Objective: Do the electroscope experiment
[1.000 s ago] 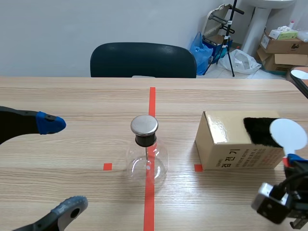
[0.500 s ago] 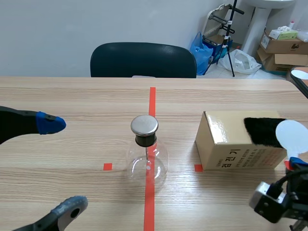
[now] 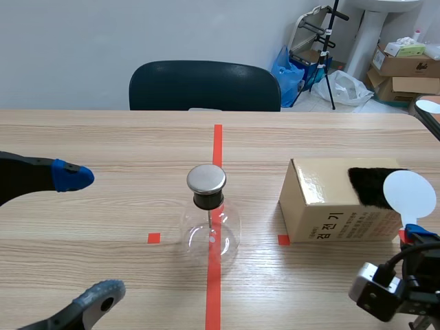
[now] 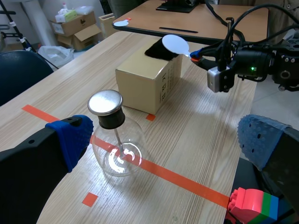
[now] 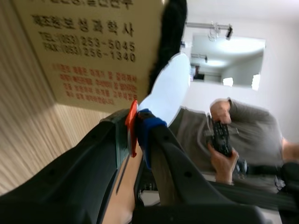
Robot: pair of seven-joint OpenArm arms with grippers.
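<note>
Little has changed on the bench [image 3: 103,213] in the last second, and the biggest shift belongs to the right arm [image 3: 385,292] at the near right corner: its wrist has slid a little lower and toward the middle of the near edge. The right claw [image 5: 138,122] is clamped on the white disc [image 3: 410,194] by its red stem. The left claw [image 4: 166,140] has not moved at all; it hangs near the left edge with its fingers spread wide, holding nothing. The cardboard box [image 3: 323,206] sits as it did toward the right edge. The glass flask [image 3: 210,237] of the electroscope stands upright at the middle of the bench on the red tape line, exactly where it was, well apart from both arms. The black fur pad [image 3: 368,185] lies unmoved on the box's top, at the end nearer the right edge. Over it the disc drifted slightly toward that edge and has now come back, apparently against the fur. I read that small to-and-fro as rubbing, so the task looks to be in its charging step. The metal cap [image 3: 206,179] is untouched: carrying the disc to it is not yet done, and what hangs inside the flask is too small to read
</note>
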